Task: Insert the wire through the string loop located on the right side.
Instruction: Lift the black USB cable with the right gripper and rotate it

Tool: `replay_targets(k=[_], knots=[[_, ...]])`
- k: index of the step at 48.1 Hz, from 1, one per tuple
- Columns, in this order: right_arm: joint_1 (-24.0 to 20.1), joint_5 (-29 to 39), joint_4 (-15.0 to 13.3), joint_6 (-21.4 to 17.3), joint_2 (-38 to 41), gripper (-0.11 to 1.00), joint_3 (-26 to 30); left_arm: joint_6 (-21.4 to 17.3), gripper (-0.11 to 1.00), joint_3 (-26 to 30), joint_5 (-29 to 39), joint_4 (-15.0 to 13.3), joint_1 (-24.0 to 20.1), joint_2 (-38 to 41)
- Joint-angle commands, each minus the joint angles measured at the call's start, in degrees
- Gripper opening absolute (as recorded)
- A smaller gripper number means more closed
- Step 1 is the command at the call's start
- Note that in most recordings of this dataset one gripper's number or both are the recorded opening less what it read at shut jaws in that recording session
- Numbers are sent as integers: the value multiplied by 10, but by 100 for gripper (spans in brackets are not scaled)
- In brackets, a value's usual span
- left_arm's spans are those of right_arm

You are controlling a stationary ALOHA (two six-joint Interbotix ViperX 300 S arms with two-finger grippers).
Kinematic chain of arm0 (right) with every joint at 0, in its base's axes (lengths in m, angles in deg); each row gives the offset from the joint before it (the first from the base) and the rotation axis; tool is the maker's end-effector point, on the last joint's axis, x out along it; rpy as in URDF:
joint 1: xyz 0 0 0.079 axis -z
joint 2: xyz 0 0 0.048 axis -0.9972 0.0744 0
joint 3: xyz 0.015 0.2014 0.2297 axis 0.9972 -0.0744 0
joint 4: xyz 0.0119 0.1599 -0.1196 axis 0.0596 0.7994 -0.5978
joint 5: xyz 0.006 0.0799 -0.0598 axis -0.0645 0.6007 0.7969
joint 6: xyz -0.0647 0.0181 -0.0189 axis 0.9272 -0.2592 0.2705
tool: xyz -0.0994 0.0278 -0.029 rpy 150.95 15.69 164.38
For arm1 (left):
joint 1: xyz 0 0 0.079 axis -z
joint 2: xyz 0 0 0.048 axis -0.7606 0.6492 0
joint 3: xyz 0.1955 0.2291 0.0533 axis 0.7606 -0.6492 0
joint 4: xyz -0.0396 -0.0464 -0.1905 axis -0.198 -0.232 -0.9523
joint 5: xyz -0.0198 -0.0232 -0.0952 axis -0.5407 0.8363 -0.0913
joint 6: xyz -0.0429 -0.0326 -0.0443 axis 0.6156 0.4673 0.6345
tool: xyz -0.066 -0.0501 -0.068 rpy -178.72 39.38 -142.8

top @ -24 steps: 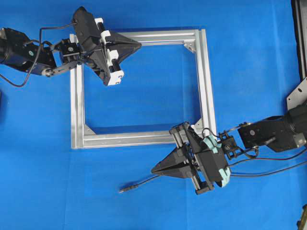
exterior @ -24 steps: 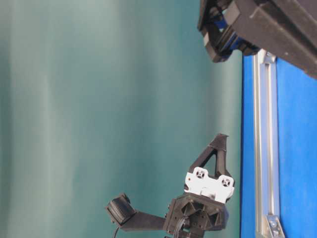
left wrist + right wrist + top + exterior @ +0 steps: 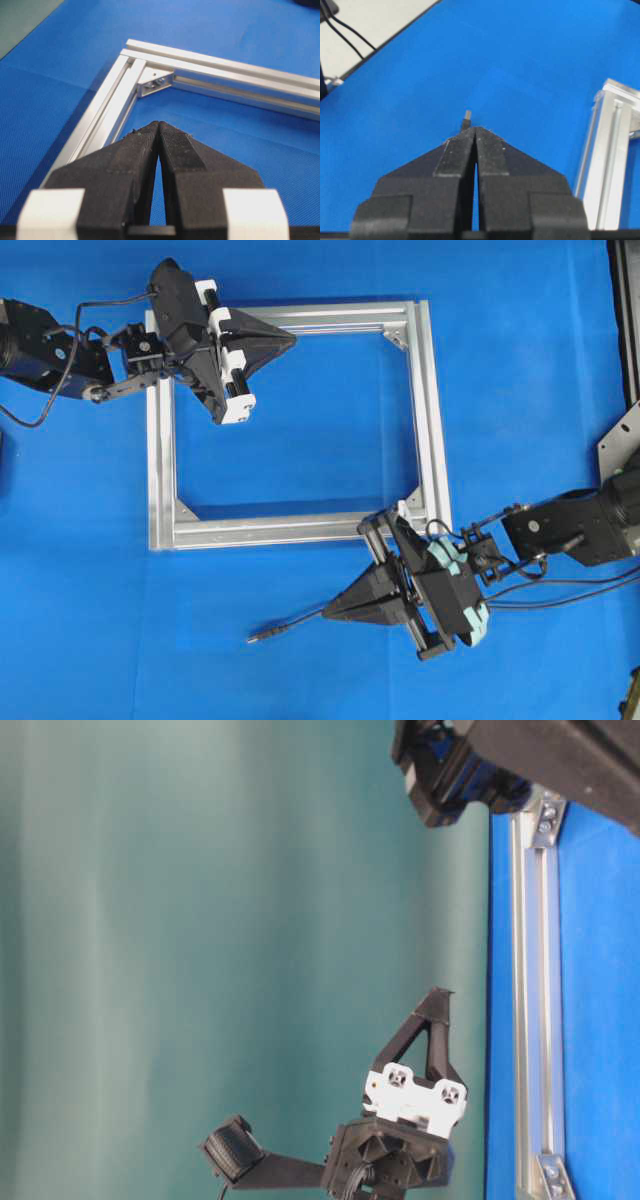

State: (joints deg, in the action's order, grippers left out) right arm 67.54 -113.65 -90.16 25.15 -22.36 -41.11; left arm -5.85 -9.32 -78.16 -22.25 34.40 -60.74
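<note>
The wire (image 3: 285, 626) lies on the blue mat in front of the silver frame (image 3: 300, 530), its plug tip pointing left. My right gripper (image 3: 322, 615) hovers shut over the wire's right part, fingertips pressed together with nothing between them. In the right wrist view the plug tip (image 3: 467, 116) pokes out just beyond the closed right gripper (image 3: 474, 128). My left gripper (image 3: 293, 337) is shut and empty above the frame's top rail. A small white speck (image 3: 401, 507) at the frame's lower right corner may be the string loop; I cannot tell for sure.
The left wrist view shows the closed left gripper (image 3: 158, 123) facing a frame corner with its bracket (image 3: 156, 84). The right arm's black cables (image 3: 560, 590) trail off to the right. A metal bracket (image 3: 620, 440) sits at the right edge.
The right gripper has shifted toward the front of the table, its tip now over the wire. The wire has stayed where it was. The left arm moved only slightly.
</note>
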Motion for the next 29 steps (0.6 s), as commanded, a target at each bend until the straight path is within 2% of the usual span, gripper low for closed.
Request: replay_targets(k=[1, 7, 11, 18, 21, 26, 29], knots=[[-2, -2, 1, -10, -17, -5, 10, 0, 0, 4, -4, 2, 1, -17], [-5, -4, 1, -22, -17, 9, 11, -1, 0, 5, -4, 2, 1, -18], [-11, -3, 2, -25, -16, 30, 12, -1, 0, 5, -4, 2, 1, -17], [-18, 2, 9, -25, -11, 75, 20, -1, 0, 5, -4, 2, 1, -17], [-19, 7, 13, -25, -8, 88, 25, -1, 0, 6, -4, 1, 1, -17], [-19, 18, 19, -25, 2, 84, 34, -1, 0, 7, -5, 2, 1, -17], [-20, 23, 21, -25, 11, 86, 42, -1, 0, 8, -5, 2, 1, -17]])
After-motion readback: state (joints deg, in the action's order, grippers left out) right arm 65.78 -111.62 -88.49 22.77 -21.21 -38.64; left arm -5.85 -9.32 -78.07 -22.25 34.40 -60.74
